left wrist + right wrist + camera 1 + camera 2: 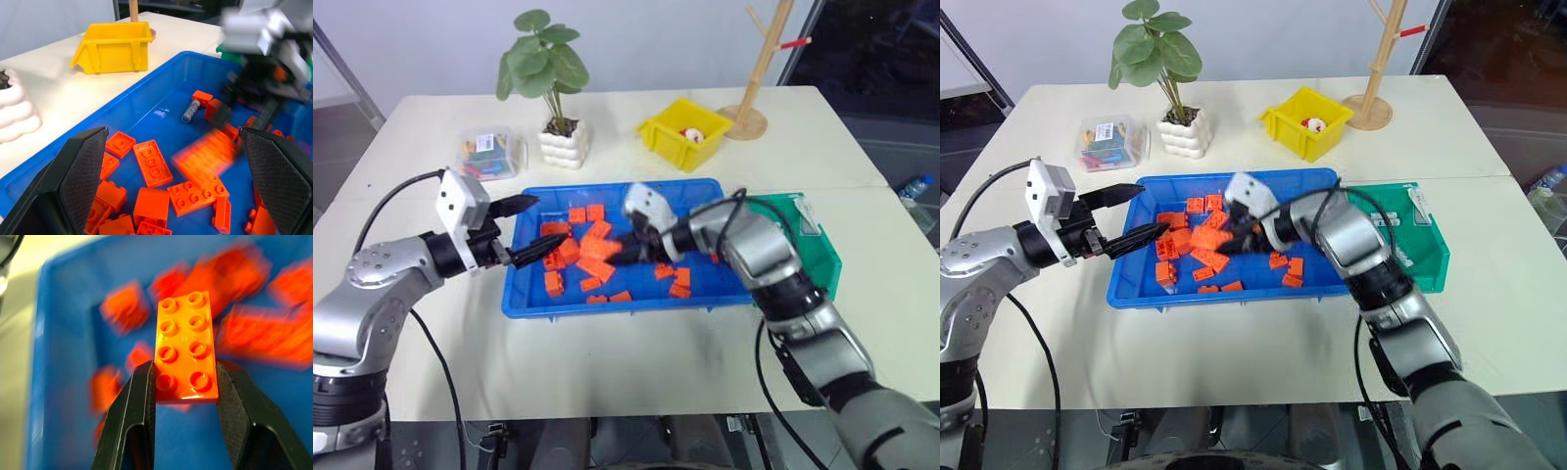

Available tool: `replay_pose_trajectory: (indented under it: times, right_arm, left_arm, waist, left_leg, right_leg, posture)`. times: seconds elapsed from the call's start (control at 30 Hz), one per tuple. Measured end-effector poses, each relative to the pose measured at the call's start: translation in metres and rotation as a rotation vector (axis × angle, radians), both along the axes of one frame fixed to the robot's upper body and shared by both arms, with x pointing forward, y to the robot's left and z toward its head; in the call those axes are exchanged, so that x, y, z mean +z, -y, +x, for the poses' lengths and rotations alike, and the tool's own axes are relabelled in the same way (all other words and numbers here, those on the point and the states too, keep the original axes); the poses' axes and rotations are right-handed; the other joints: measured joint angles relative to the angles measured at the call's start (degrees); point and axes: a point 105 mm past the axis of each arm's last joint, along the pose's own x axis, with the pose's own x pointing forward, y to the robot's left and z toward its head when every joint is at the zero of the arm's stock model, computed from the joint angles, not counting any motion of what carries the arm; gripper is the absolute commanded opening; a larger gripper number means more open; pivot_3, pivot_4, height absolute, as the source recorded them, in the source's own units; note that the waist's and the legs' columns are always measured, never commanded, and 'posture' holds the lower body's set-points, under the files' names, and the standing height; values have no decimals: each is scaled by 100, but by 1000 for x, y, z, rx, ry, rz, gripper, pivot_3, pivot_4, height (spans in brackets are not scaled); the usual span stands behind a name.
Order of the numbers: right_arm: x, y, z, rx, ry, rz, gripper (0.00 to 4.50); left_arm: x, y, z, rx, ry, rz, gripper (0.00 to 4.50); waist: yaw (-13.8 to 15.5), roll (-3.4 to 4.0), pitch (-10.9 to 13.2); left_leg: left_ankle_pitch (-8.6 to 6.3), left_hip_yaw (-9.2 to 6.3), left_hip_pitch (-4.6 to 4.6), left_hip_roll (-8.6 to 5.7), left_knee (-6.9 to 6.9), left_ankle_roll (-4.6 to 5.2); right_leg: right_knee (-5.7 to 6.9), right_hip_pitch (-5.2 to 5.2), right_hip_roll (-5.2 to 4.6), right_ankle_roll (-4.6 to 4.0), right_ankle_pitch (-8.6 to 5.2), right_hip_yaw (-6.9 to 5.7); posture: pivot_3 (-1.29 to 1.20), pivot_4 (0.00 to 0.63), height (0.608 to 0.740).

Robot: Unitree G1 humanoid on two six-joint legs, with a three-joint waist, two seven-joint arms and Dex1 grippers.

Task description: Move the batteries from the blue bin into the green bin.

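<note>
Cream table (626,352), right tool (186,382) clamping orange brick (187,347) over blue bin (524,294), left tool (171,181) spread wide, empty

The left gripper (530,229) is held with fingers spread over the blue bin's (524,291) edge, orange bricks (570,250) just beyond its fingertips. An orange brick (597,248) is seen at the right gripper (625,250).

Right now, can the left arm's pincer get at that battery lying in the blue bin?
Probably yes: the left pincer is open and the battery lies bare on the blue bin floor ahead. But the right pincer, holding an orange brick, is working close by.
</note>
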Motion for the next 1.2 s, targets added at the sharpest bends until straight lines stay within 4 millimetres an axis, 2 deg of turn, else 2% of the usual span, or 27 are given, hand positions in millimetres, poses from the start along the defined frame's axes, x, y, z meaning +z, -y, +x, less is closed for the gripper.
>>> replay_pose_trajectory:
  times: [0.13,0.2,0.33,0.43,0.53,0.63,0.73,0.83,0.93,1.13,1.17,1.2]
  right_arm:
    - [-4,5,1,-25,10,-18,3426]
    - [-1,5,7,-43,35,-19,4489]
    - [18,13,33,-101,140,-33,4489]
    - [27,32,59,-163,223,-77,4489]
    - [19,49,73,-199,242,-122,4489]
    - [5,60,78,-193,239,-170,4489]
    - [-6,68,79,-172,224,-210,4489]
    - [-6,70,86,-159,239,-225,4489]
    - [-5,69,92,-155,250,-232,3715]
    - [-8,64,92,-119,240,-228,726]
    - [-8,63,91,-113,237,-226,274]
    - [-7,62,91,-107,235,-225,82]
  left_arm:
    - [5,1,1,-13,16,-3,4500]
    - [5,2,1,-19,12,-3,4500]
    - [2,1,2,-21,-1,-4,4500]
    - [-1,3,1,-40,-11,3,4500]
    - [-5,4,-2,-56,-29,13,4500]
    - [-4,5,-3,-64,-23,16,4500]
    - [-3,7,-4,-70,-16,20,4500]
    - [-3,8,-5,-70,-14,20,4500]
    - [-4,8,-6,-66,-18,20,4500]
    - [-5,9,-9,-72,-22,19,4500]
    - [-6,10,-9,-73,-24,20,4500]
    - [-6,10,-10,-74,-26,21,4500]
  waist:
    - [-44,0,0]
    - [-42,0,0]
    - [-13,0,0]
    - [2,-1,0]
    - [-9,-1,-1]
    - [-24,-1,0]
    - [-28,-1,0]
    - [-32,-1,0]
    - [-28,-1,0]
    - [-21,-1,0]
    - [-21,-1,0]
    - [-21,-1,0]
  left_leg:
    - [0,3,5,10,-1,0]
    - [0,3,4,11,-1,0]
    - [0,3,3,10,0,0]
    - [0,3,0,10,-1,0]
    - [0,3,0,10,-5,0]
    - [0,3,1,10,-5,0]
    - [0,3,1,11,-5,0]
    - [0,3,3,11,-4,0]
    - [0,3,4,11,-4,0]
    - [0,2,4,11,-3,-1]
    - [0,2,4,11,-3,-1]
    - [0,2,4,11,-3,-1]
  right_leg:
    - [1,-2,10,-1,0,0]
    - [0,-2,11,-2,0,1]
    - [-4,-1,11,-3,1,1]
    - [-8,0,11,-3,1,1]
    - [-10,0,11,-3,1,1]
    - [-9,-1,11,-3,1,1]
    - [-7,-1,12,-3,1,1]
    - [-7,-1,12,-5,2,1]
    - [-7,0,14,-6,3,1]
    - [-6,1,14,-6,3,1]
    - [-6,1,14,-6,3,1]
    - [-6,1,14,-6,3,1]
  posture:
    - [0,150,740]
    - [0,150,740]
    - [0,150,740]
    - [0,150,740]
    - [0,150,740]
    - [0,150,740]
    - [0,150,740]
    - [0,150,740]
    - [0,150,740]
    - [0,150,740]
    - [0,150,740]
    - [0,150,740]
